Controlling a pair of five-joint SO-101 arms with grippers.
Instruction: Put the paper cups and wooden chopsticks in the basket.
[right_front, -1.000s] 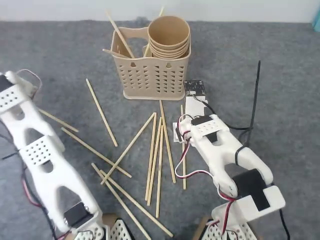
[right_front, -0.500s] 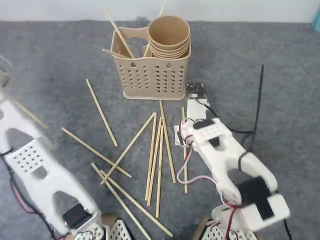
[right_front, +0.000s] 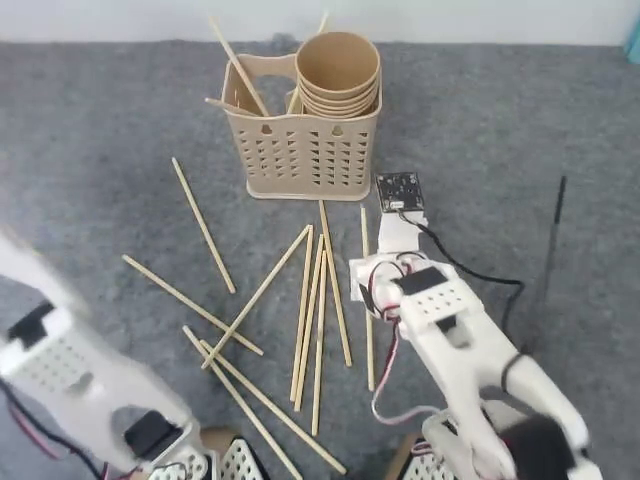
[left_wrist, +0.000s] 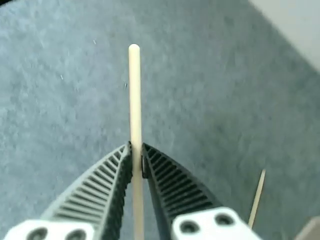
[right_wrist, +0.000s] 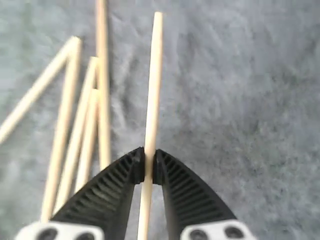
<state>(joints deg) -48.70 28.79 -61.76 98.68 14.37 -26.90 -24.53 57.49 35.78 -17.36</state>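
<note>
Robotics lab tabletop: grey felt mat (right_front: 120, 110), exposed circuit board (right_front: 400, 190), loose red and white wiring (right_front: 377, 288)

Paper cups (right_front: 338, 68) are stacked in the basket (right_front: 305, 150); wooden chopsticks (right_front: 320, 320) are scattered before it, one clamped in left claw (left_wrist: 136, 150), one in right claw (right_wrist: 148, 161).

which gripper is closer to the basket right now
Right. The right gripper, shut on a chopstick, is just in front of the basket beside the loose chopsticks. The left arm is far off at the near left edge; the left gripper is shut on a second chopstick.
</note>
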